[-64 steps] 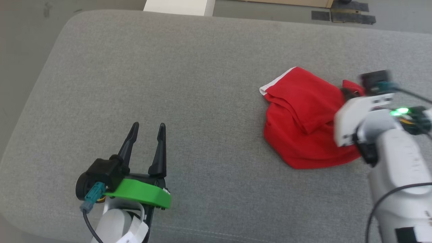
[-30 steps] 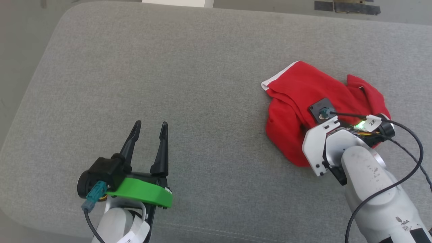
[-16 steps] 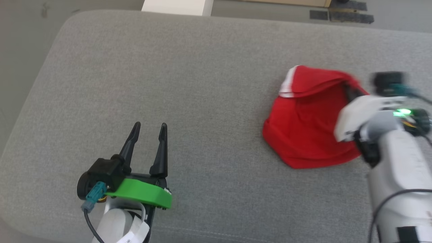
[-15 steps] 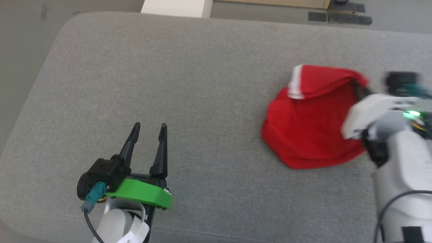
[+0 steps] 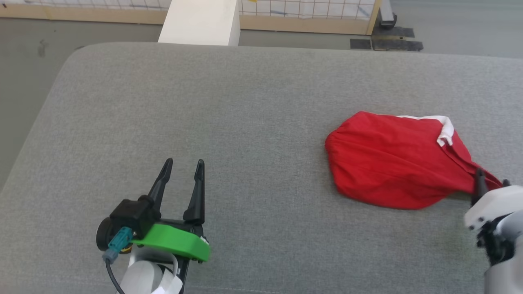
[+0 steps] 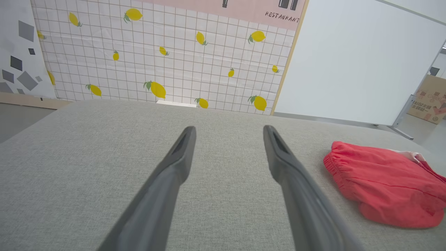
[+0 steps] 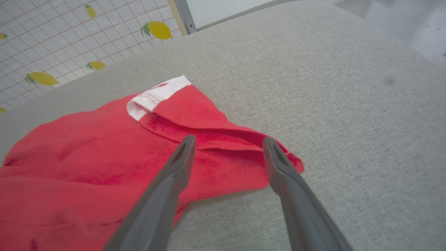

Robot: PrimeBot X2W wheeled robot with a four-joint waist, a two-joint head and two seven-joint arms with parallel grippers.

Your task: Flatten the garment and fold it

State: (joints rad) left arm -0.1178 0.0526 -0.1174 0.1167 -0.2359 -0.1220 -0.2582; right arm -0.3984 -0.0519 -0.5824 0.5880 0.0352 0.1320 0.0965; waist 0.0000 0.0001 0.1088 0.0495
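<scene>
Both empty, parted: left hand (image 5: 184, 161), right hand (image 7: 229, 138); garment (image 5: 392, 163) lies crosswise, waistband (image 5: 329, 148) leftward, hem (image 5: 466, 157) rightward.

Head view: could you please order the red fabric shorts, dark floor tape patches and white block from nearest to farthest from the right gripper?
1. Red fabric shorts, at the right gripper's fingertips.
2. Dark floor tape patches, beyond the grey cushion.
3. White block, far left.

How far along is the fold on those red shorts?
Done: nothing folded; the bright red fabric shorts lie bunched on the grey cushion. In hand: the right end effector is open at a leg hem. Remaining: grasp, flatten, fold; the left end effector sits open, apart.
</scene>
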